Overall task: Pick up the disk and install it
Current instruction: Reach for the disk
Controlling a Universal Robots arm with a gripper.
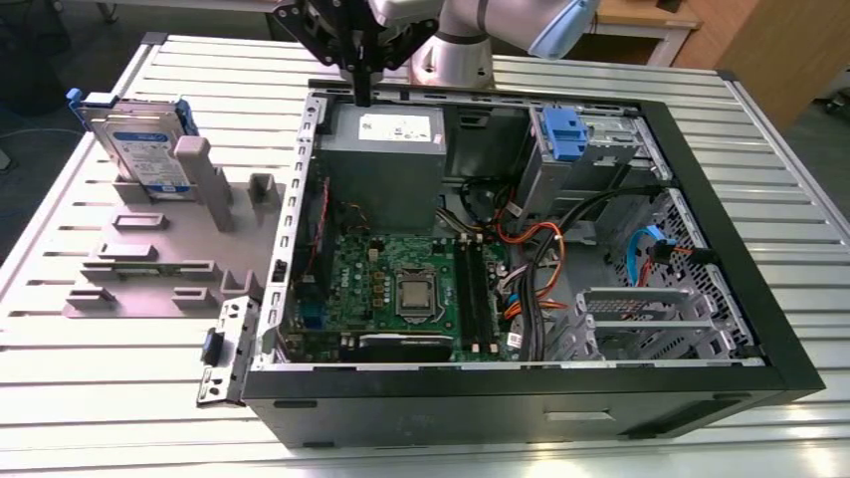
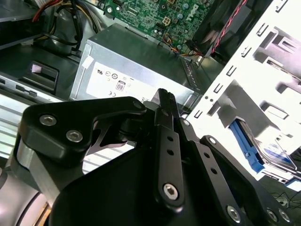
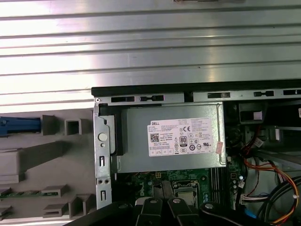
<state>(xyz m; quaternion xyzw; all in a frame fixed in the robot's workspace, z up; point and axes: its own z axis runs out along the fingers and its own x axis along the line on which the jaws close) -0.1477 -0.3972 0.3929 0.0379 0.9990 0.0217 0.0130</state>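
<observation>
The disk (image 1: 143, 149) stands upright in a grey holder (image 1: 159, 249) on the table, at the exterior view's left of the open computer case (image 1: 531, 378). It is silver, with a white-and-blue label and blue side rails. In the second wrist view the disk (image 2: 276, 153) shows past the case's white frame. My gripper (image 1: 361, 98) hangs over the case's far wall, above the grey power supply box (image 1: 385, 149) and well apart from the disk. Its fingers (image 2: 165, 110) are shut together with nothing between them, as also seen on the gripper (image 3: 163, 203) in the first wrist view.
The case holds a green motherboard (image 1: 398, 284), orange and black cables (image 1: 538, 249) and a metal drive cage (image 1: 638, 314). A blue plastic latch (image 1: 563, 134) stands at its far corner. The holder's slots lie on a ribbed metal table (image 1: 119, 398).
</observation>
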